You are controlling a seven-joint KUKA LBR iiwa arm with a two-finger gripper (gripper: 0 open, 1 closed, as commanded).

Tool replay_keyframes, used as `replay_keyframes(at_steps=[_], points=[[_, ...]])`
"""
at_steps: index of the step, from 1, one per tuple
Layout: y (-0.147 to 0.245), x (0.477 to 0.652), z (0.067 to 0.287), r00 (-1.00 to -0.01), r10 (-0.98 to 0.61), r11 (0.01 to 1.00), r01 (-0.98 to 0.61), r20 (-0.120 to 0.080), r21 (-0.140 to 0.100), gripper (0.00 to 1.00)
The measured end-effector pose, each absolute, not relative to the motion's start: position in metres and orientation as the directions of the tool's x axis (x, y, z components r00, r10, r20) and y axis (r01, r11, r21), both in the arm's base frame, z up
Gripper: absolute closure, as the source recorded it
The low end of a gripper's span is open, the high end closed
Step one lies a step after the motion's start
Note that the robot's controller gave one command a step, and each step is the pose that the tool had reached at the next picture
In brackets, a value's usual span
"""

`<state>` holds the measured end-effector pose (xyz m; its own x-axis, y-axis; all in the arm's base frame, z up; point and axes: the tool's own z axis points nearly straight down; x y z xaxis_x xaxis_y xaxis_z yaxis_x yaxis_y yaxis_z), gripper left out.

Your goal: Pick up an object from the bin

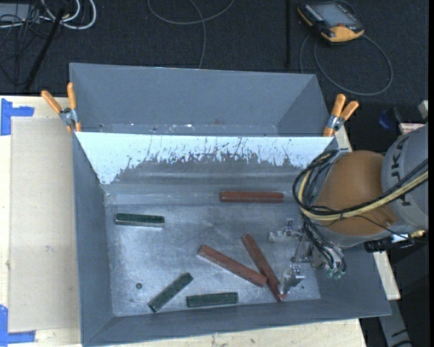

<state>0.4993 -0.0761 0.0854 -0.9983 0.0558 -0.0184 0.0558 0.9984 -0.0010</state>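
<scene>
Grey metal bin (195,103), with a scuffed floor. A few flat bars lie loose and scattered, not in a heap.

Left side: short dark green bar (139,220) lies level and on its own, near the left wall. Toward the front edge is a tilted dark green bar (170,292), its upper end pointing right. Just to its right, a third dark green bar (212,300) lies nearly level along the front wall. These two are near each other; contact between them not clear.

Centre: long red-brown bar (231,264) slants down to the right. Up by the back slope lies a level red-brown bar (251,196), well apart from the others.

Right of centre: steep red-brown bar (260,264) runs from upper left to lower right. The long bar's right end comes up against its lower half; cannot tell if they touch.

Right side: gripper (295,272) is down inside the bin near the right wall, low over the floor. Orange cover (354,194) and looped black cables (311,186) sit on the arm above it. The steep red-brown bar's lower end lies just left of the gripper tip and slightly nearer the front wall; the rest of the bar leads away to the upper left. Cannot tell if the tip touches the bar. Cannot tell if the pincer is apart or together.
</scene>
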Motion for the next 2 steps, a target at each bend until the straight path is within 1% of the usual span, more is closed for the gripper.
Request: replay_keyframes(at_steps=[1,2], points=[[-0.076,0.499,0.085,-0.998,0.055,0.998,0.055,-0.017,-0.001,0.0],[0.0,0.477,0.074,-1.0,-0.01,1.0,-0.01,-0.013,0.001,1.0]])
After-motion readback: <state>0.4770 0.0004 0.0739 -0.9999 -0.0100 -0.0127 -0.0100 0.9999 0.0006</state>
